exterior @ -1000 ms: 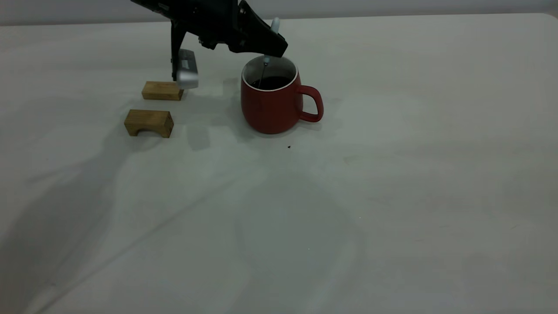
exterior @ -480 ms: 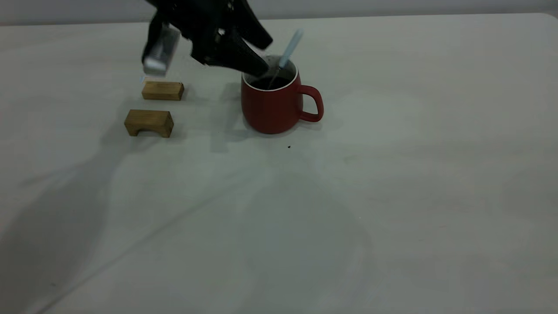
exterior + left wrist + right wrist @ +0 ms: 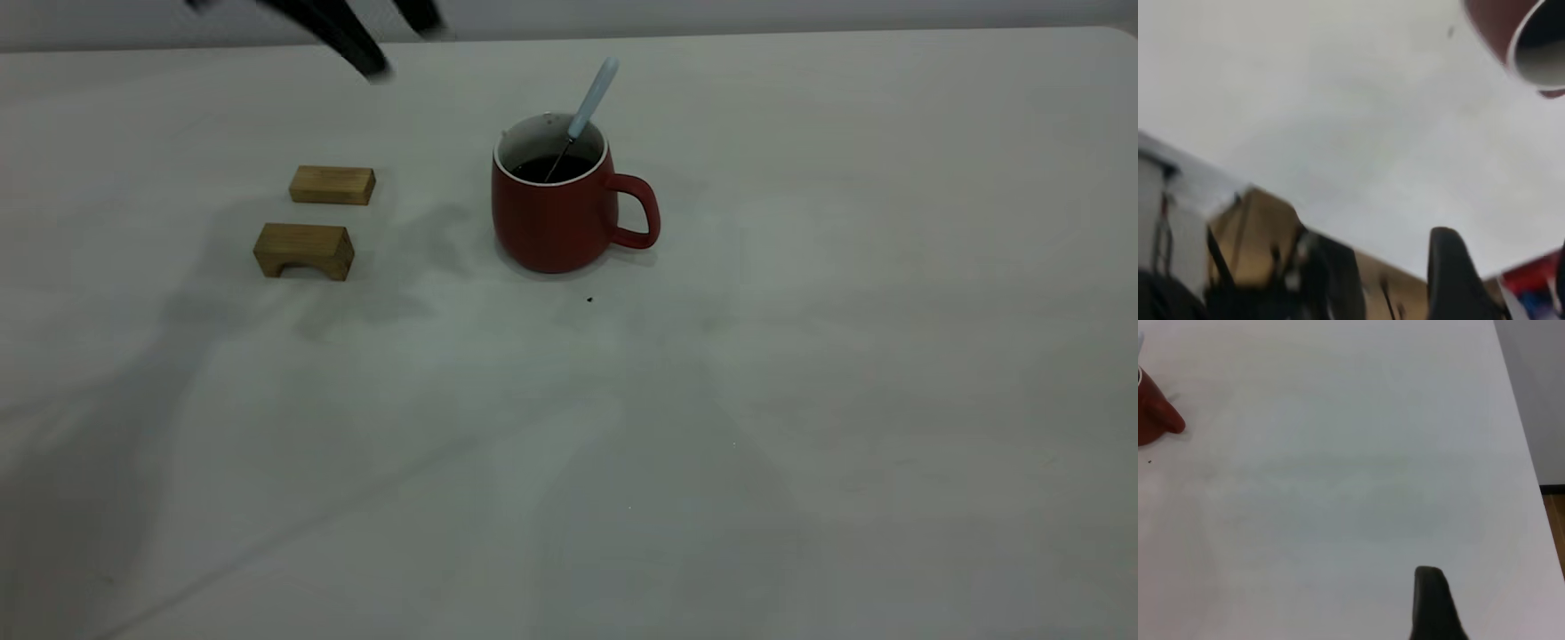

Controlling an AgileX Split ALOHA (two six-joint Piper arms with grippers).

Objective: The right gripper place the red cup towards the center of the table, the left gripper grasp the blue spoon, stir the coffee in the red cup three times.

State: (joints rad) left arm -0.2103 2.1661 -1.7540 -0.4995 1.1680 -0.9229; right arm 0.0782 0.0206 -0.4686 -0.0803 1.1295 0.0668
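Spoon left standing in cup; stirring looks finished, arms clear.

Exterior: red cup (image 3: 556, 213) mid-table (image 3: 800, 356), coffee (image 3: 551, 168) dark inside, blue spoon (image 3: 587, 105) leaning on the rim, nobody holding it. Two wooden blocks (image 3: 316, 220) well apart from it. Left gripper (image 3: 356, 36) high at the far edge.
Left wrist: fingers (image 3: 1451, 280) spread, holding nothing.
Right wrist: right gripper (image 3: 1431, 603) well apart from cup, one finger visible, jaws cannot be judged.
Next: likely just parking.
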